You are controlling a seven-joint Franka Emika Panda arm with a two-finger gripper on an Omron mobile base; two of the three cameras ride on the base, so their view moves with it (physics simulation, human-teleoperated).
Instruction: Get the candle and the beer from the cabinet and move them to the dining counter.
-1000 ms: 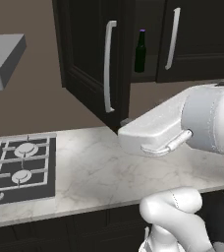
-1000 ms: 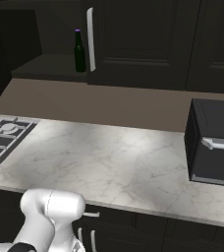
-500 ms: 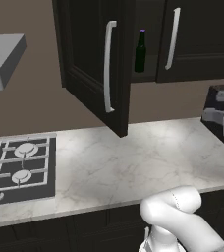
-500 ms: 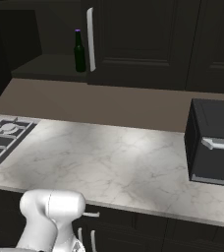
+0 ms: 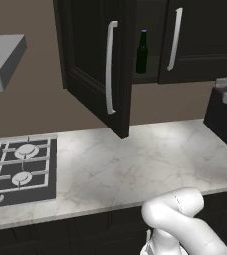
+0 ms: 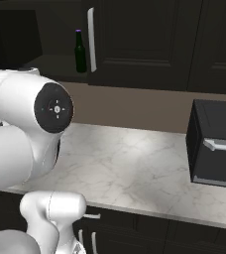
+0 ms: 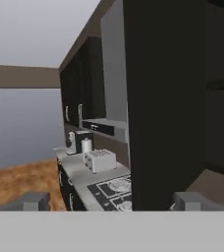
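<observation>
The beer (image 5: 142,52) is a dark bottle with a purple cap, standing upright on the shelf of the cabinet (image 5: 98,60), whose left door hangs open. In the right base view the beer (image 6: 80,51) stands just left of the silver bar handle of the cabinet (image 6: 140,44). My gripper (image 7: 111,202) is open, its fingertips (image 7: 31,201) far apart with nothing between them. It looks along the kitchen past a dark cabinet edge, well away from the bottle. The candle and the dining counter are out of view.
A gas hob (image 5: 18,169) is set into the marble counter (image 5: 135,169) at the left, under a grey hood (image 5: 3,60). A black microwave (image 6: 216,149) stands at the counter's right end. My arm's big white links (image 6: 26,129) block the left of the right base view.
The arm has swung out of the middle of the left base view to its right edge and now looms at the left of the right base view. The beer has not moved.
</observation>
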